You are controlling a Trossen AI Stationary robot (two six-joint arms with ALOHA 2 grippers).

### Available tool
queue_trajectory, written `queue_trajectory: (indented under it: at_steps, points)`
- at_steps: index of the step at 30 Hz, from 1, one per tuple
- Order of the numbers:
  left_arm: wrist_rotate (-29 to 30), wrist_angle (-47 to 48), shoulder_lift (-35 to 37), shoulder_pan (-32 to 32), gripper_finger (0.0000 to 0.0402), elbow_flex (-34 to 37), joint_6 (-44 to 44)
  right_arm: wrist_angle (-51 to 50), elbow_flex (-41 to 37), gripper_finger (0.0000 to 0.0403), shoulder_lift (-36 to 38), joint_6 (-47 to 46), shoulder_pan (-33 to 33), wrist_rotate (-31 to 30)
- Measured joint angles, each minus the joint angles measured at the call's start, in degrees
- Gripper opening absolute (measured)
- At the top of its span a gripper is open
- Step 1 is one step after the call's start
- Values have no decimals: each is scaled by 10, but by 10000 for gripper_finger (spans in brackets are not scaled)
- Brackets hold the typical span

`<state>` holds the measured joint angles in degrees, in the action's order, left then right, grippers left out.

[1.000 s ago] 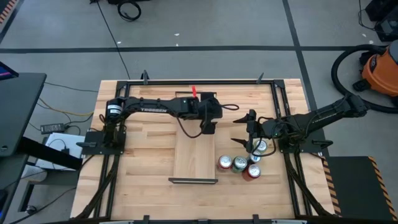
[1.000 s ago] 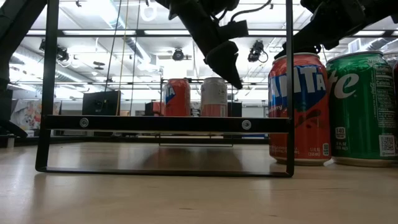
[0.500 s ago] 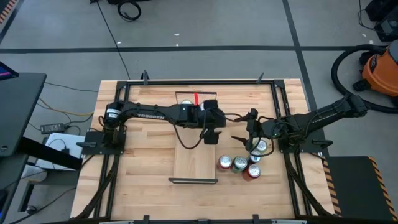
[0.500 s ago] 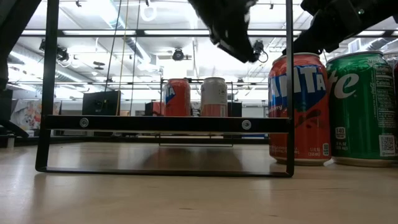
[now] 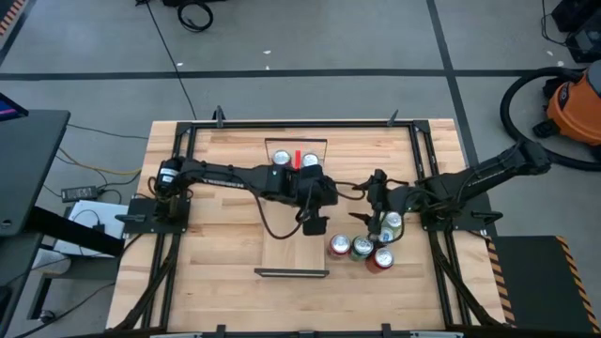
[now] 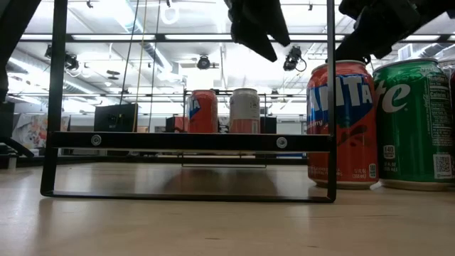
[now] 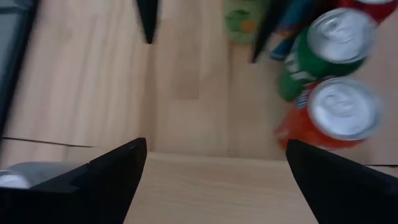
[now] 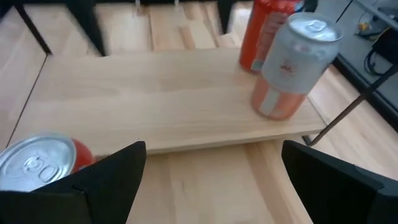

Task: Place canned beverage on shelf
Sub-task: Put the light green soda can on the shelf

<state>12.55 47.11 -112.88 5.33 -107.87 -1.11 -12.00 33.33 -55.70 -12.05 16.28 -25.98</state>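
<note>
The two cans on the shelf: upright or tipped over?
Upright. The red can and silver can stand side by side on the shelf, tops up.

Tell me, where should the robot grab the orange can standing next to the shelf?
Probably around the round side wall of the orange soda can, with the open left gripper coming down from above on its shelf side. The can stands upright, and the green can crowds its other side, so the fingers fit best across its free flanks.

From here I read only "ANTA" on the orange can (image 6: 338,124) and "te" on the green can (image 6: 414,121) beside it.
</note>
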Motion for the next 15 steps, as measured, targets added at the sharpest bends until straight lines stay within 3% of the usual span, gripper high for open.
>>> queue_trajectory:
  at_steps: [3, 8, 15]
  points:
    - [31, 4, 0, 2, 398, 3, 23, -54, 35, 386, -22, -21, 11, -13]
    - [34, 5, 0, 0, 398, 3, 42, -192, 106, 386, -47, -85, 22, -17]
    - [61, 25, 0, -1, 398, 3, 84, -427, 199, 386, -72, -187, 25, 65]
